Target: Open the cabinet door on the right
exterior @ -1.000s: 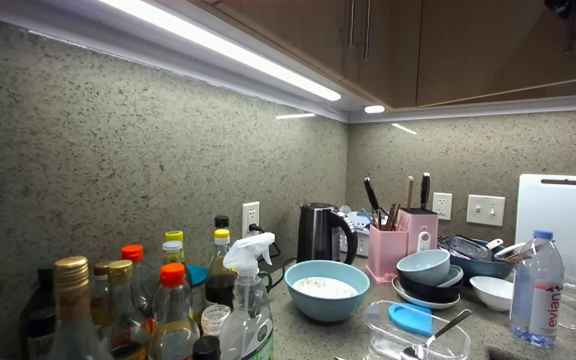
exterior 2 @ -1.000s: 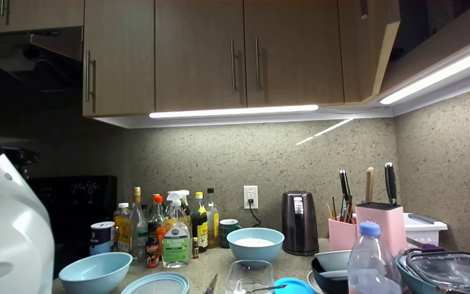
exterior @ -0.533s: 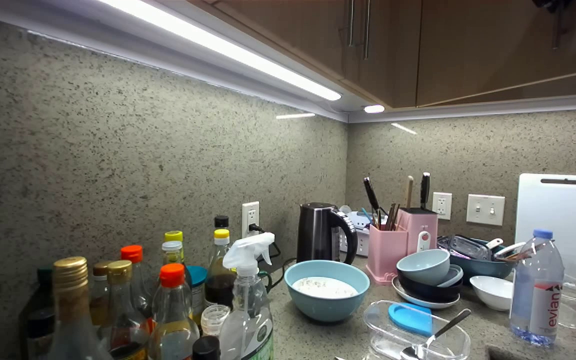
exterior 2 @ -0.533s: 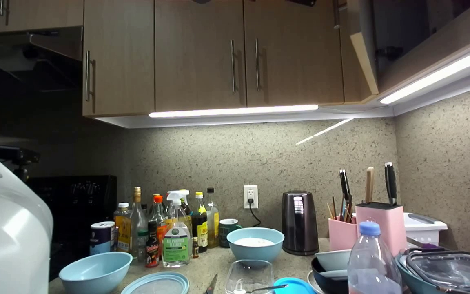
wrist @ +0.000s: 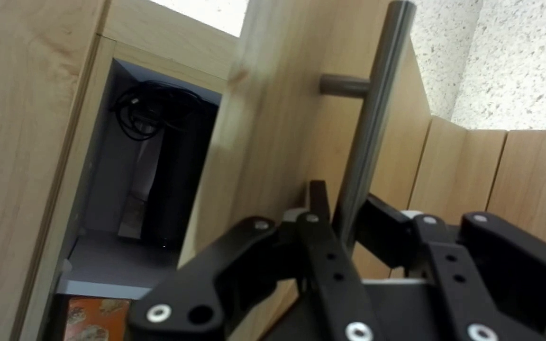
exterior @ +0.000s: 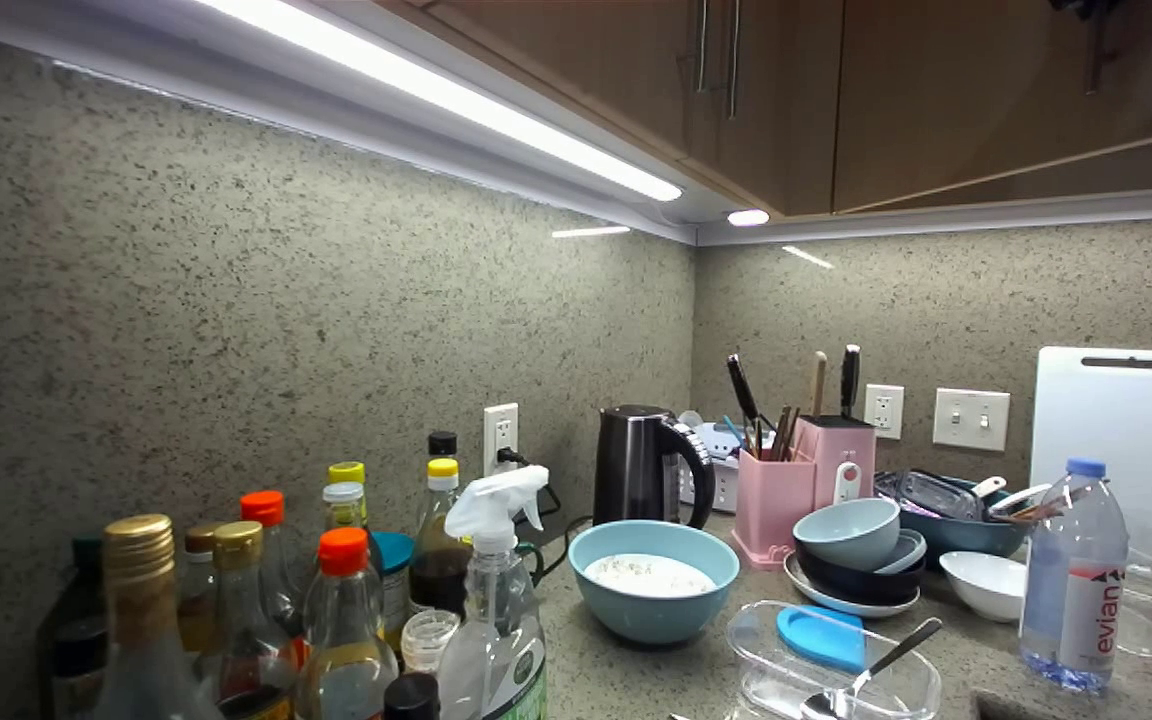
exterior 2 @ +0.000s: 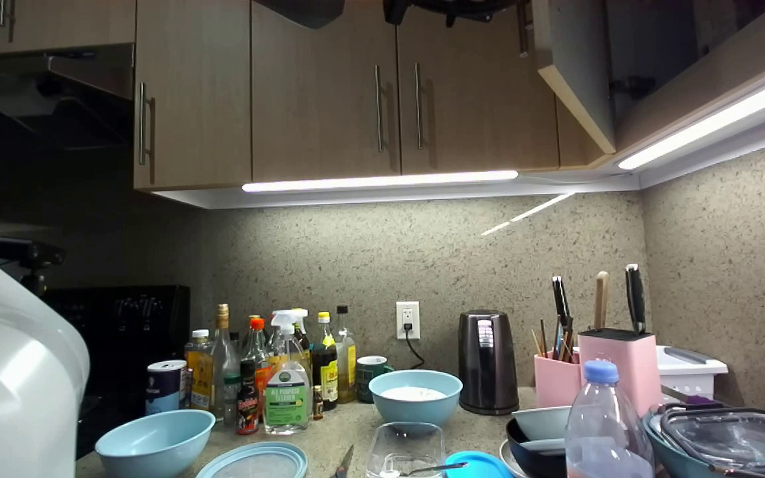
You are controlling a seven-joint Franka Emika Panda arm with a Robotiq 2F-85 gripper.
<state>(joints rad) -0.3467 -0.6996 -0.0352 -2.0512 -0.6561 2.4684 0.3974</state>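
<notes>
In the wrist view, the handle (wrist: 372,121) is taken between the two fingers of the gripper (wrist: 345,196): one is slotted into the space behind the handle, on the side of the cabinet door (wrist: 282,128), and the other is laid along its outer side. The grip is read as closed around the bar, though its firmness cannot be told. To one side of the handle, past the free edge of the panel, the cabinet interior (wrist: 168,199) is exposed; to the opposite side the panel is carried off toward what is judged to be its hinge. In an exterior view, the handle (exterior: 1095,60) is seen upright, its long axis parallel to the free edge near it, with the hinge side well apart and dark gripper parts cut by the border just above. In an exterior view, the handle (exterior 2: 523,30) is shown just beside the partly open door's free edge, and dark parts, probably the gripper's, are seen on its far side from the door. The coming move is judged to be governed by that upright axis: an arc about the hinge is called for, since by a straight pull the handle could be twisted between the fingers.
</notes>
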